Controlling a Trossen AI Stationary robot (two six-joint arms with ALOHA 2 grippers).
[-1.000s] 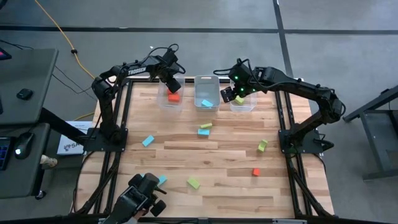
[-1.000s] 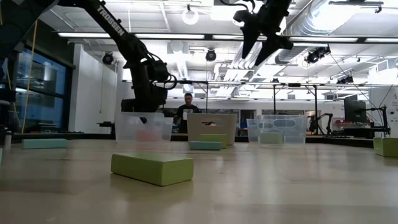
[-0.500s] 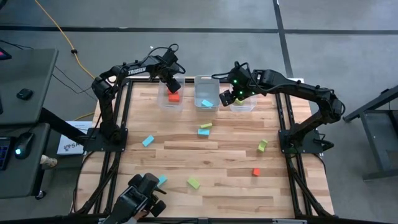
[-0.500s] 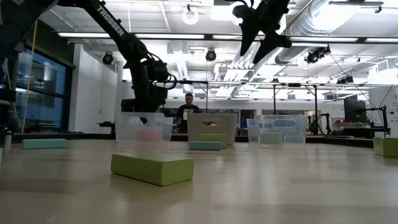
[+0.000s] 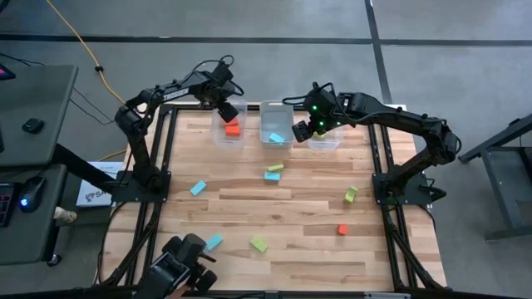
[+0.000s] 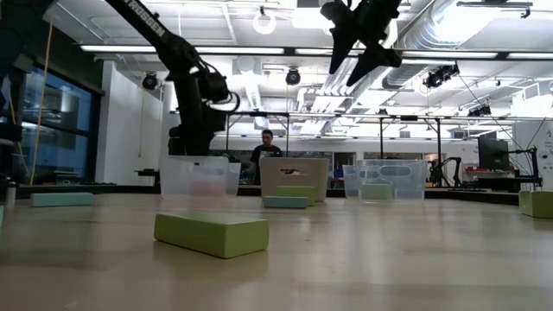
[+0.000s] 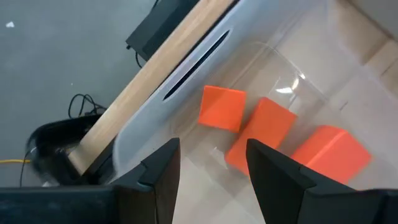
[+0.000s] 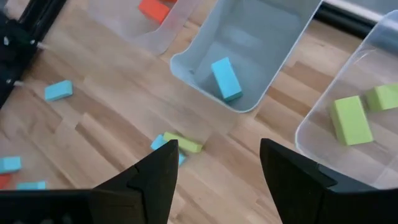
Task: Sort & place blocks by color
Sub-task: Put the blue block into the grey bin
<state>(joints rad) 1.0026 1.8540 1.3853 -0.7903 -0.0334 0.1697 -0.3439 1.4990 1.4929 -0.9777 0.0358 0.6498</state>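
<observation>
My left gripper [image 7: 211,163] hangs open over the clear left bin [image 5: 218,133], with nothing between its fingers. Three red-orange blocks [image 7: 261,130] lie on that bin's floor. My right gripper [image 8: 214,163] stands open and empty high above the gap between the middle bin [image 8: 292,37] and the right bin [image 8: 379,81]. The middle bin holds a light blue block [image 8: 225,78]; two yellow-green blocks [image 8: 350,118] lie in the right bin. Loose on the table are blue blocks [image 5: 198,188], a blue and green pair [image 5: 273,172], green blocks [image 5: 351,195] and a red one [image 5: 342,230].
The three bins stand in a row at the table's far edge. A green block [image 6: 212,233] lies close before the low camera, whose dark mount [image 5: 179,267] sits at the near edge. A person [image 6: 266,151] stands in the room behind the bins.
My left gripper has risen above the left bin and drawn a little toward the table's far left; the red-orange blocks stay on the bin's floor.
</observation>
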